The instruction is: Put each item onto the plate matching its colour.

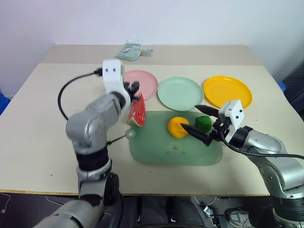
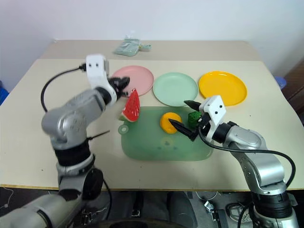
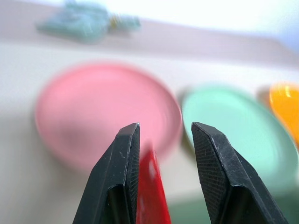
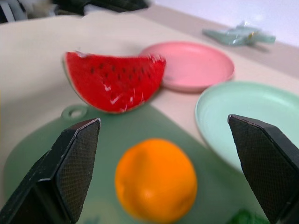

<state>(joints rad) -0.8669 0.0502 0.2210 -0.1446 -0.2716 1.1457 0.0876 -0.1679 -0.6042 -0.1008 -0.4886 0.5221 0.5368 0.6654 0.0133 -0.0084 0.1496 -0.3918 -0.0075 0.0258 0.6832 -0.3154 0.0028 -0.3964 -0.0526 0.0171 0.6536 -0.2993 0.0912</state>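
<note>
The light is bright and soft, so shadows on the worktop (image 1: 42, 142) are faint. In the left wrist view the pink plate (image 3: 103, 112) and watermelon wedge (image 3: 152, 196) look blurry. In the right wrist view the orange (image 4: 156, 179) is a little fuzzy.

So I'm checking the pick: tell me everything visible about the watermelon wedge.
The watermelon wedge is a glossy, plastic-looking toy slice with red flesh, dark seeds and a thin green rind. It stands curved rind downward on the edge of the mat, near the pink plate. The left gripper is clear of its top corner, no finger against the red face.
</note>
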